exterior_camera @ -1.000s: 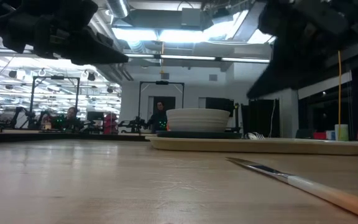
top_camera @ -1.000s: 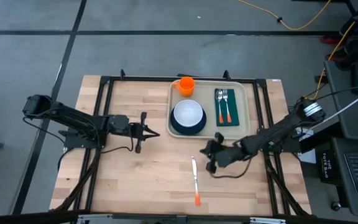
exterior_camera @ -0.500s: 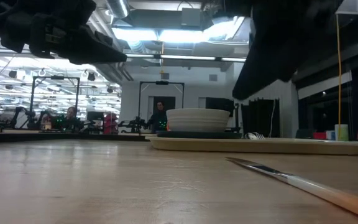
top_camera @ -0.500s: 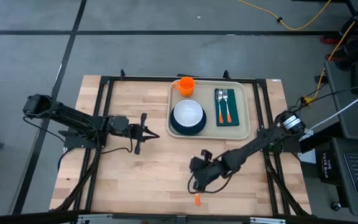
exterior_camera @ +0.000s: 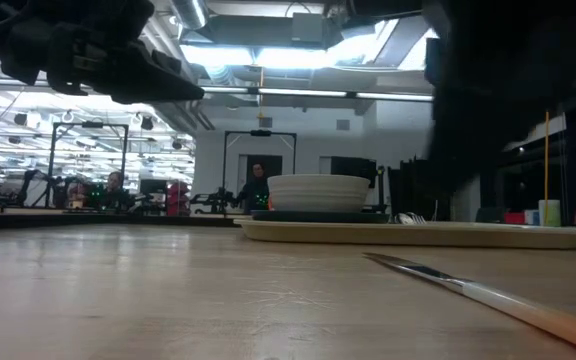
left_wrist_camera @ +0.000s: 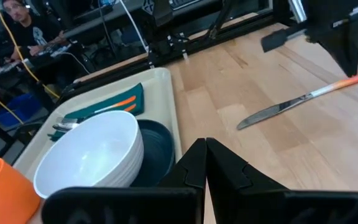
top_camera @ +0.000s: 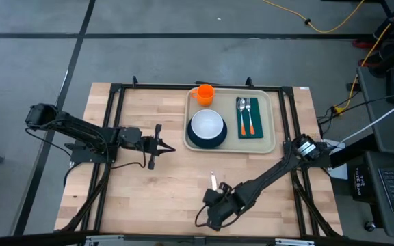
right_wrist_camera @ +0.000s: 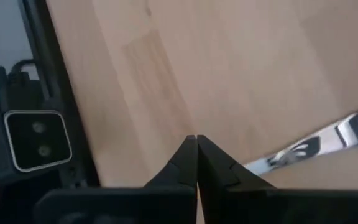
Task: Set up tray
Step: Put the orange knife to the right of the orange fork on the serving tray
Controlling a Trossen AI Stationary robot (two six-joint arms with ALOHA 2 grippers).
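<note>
Moved: right tool point(top_camera: 211, 217) has swung from beside the tray's near corner down to the tabletop's near edge and now covers the knife's orange handle end; left arm has not shifted.
Right tool: fingers pressed together, holding nothing, hanging over bare wood beside the knife point(right_wrist_camera: 319, 144).
Left tool: point(top_camera: 172, 146) fingers closed, holding nothing, parked over the tabletop left of the tray, just short of it.
Tray: point(top_camera: 269, 123) beige, on the far right part of the tabletop point(top_camera: 149, 191), long side running left to right.
Plate: point(top_camera: 195, 143) dark teal, in the tray's left half, toward its near rim.
Bowl: point(top_camera: 206, 126) white, sitting on the plate.
Cup: point(top_camera: 204, 93) orange, upright in the tray's far left corner, just beyond the bowl.
Napkin: point(top_camera: 247, 133) dark green, in the tray's right half.
Cutlery: fork and spoon point(top_camera: 245, 113) with orange handles, lying side by side on the napkin.
Knife: blade tip pointing toward the tray, lying on the wood well short of it; handle hidden in the high view, visible in the left wrist view.
Background: a person point(exterior_camera: 257, 186) sits in the room beyond the tabletop.
</note>
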